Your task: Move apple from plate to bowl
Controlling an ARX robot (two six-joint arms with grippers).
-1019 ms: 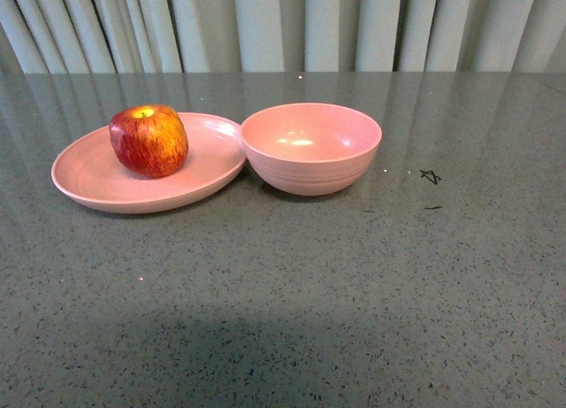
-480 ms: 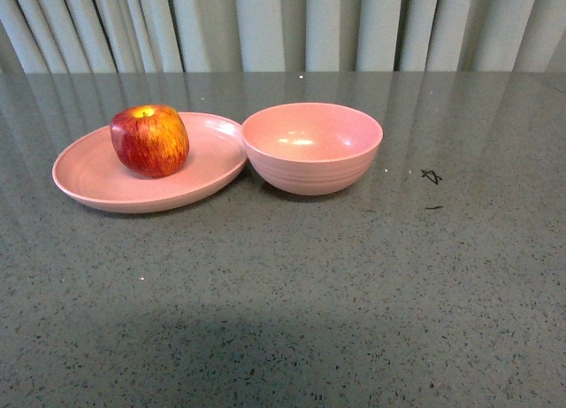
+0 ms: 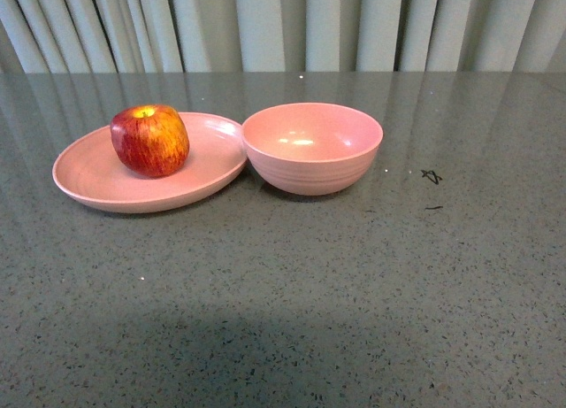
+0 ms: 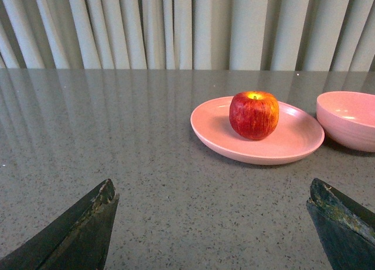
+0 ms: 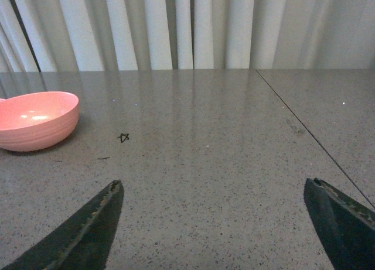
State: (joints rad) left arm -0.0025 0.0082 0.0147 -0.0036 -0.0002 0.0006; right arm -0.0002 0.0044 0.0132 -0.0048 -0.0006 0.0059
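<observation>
On the desk [image 3: 283, 293], the plate [image 3: 97, 191] lies just left of the bowl [image 3: 311, 169], rims seemingly touching; the apple [image 3: 149, 141] sits upright on the plate. Only the wrist views show the tools: left tool [image 4: 212, 191] and right tool [image 5: 214, 188] both gape wide, empty, well short of the bowl.

There is one round red apple [image 3: 149, 141] with yellow streaks, one wide, shallow pink plate [image 3: 88, 182] and one deep pink bowl [image 3: 311, 151] with faint ridges. One grey speckled stone table [image 3: 283, 293] carries them. At the bowl's 3 o'clock are two small black pen marks: one star-like scribble [image 3: 430, 175] and one short dash [image 3: 432, 207]. One pale pleated curtain [image 3: 283, 27] hangs behind. There are two end effectors, the left end effector [image 4: 212, 188] and the right end effector [image 5: 214, 185], each showing two dark fingers [image 4: 88, 223].
</observation>
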